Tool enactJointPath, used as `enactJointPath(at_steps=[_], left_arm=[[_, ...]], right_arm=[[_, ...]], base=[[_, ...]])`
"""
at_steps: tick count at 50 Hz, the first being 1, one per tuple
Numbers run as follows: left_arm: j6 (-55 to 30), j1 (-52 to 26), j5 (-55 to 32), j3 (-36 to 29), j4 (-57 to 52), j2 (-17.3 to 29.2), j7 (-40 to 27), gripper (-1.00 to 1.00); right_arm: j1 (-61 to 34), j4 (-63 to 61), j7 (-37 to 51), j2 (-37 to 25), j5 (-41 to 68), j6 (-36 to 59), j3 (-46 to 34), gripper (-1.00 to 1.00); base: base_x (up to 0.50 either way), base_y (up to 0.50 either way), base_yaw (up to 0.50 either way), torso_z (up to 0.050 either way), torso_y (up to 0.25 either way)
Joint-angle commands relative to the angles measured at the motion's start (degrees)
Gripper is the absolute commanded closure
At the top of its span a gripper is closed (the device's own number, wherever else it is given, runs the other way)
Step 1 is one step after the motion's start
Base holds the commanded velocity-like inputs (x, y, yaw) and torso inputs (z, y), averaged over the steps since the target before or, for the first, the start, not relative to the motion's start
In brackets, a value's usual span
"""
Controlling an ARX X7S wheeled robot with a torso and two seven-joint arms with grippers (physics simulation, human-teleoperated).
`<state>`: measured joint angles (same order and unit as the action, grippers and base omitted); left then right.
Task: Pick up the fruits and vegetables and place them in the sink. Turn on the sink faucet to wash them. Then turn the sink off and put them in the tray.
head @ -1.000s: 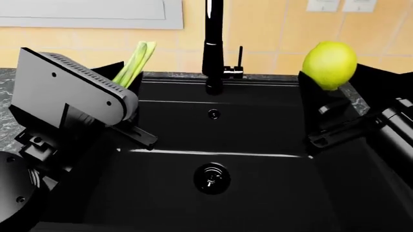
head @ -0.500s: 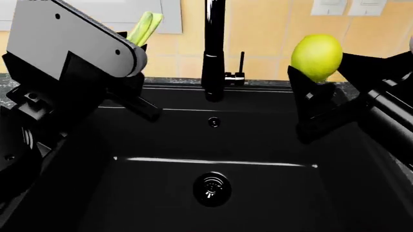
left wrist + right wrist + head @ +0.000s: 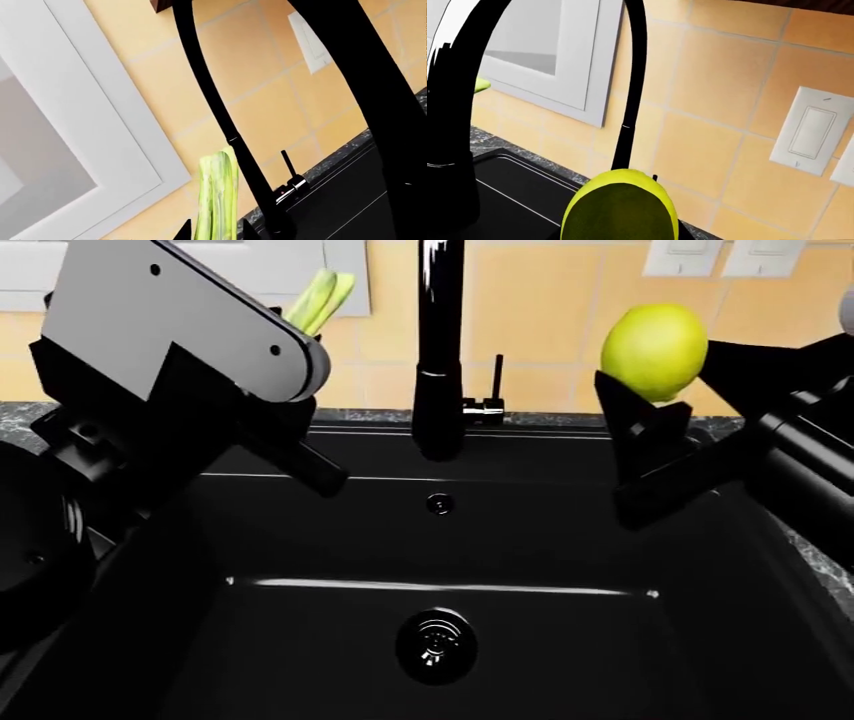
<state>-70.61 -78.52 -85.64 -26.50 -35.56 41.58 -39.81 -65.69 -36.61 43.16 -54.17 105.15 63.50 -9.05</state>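
- Jaws: your right gripper (image 3: 650,390) is clamped on the lemon (image 3: 654,350); your left gripper (image 3: 296,352) pinches the stalks (image 3: 324,298), both above the sink (image 3: 441,540).
- Handling: the lemon looks smooth and round, likely slippery; keep your hold at its middle. The stalks look light and bendable.

No legible text — anywhere.

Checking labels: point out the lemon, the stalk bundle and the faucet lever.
lemon (image 3: 654,348), head view, middle of its yellow-green skin
stalk bundle (image 3: 324,298), head view, the tips showing above the left arm
faucet lever (image 3: 498,375), head view, the thin upright black rod
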Motion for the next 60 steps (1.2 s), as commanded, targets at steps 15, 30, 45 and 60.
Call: enactJointPath(at_steps=[15,30,45,60], left_arm=[[2.8,4.8,5.9,-1.8,-0.9,0.4,4.8,1.00],[3.1,5.0,6.8,-2.8,-2.0,0.5,5.6,1.00],[4.0,5.7,7.7,-3.2,-2.2,0.7,6.2,1.00],[4.9,6.8,9.0,-3.7,-2.5,1.4,7.1,1.00]], right_arm=[[11.1,-1.1,-9.4,4.0,-14.6,2.3,-5.2,1.00],[11.6,1.5,-16.6,7.6,-21.5,7.7,-14.7,1.00],[13.3,2.7,-22.2,10.8,-29.3,8.2,-22.1,1.00],[15.0,8.6,-27.4,14.3,-41.1,4.1,-29.2,1.00]], base=[[0.00,0.00,0.00,0.000,0.000],[0.00,0.00,0.00,0.000,0.000],[0.00,0.00,0.00,0.000,0.000],[0.00,0.00,0.00,0.000,0.000]])
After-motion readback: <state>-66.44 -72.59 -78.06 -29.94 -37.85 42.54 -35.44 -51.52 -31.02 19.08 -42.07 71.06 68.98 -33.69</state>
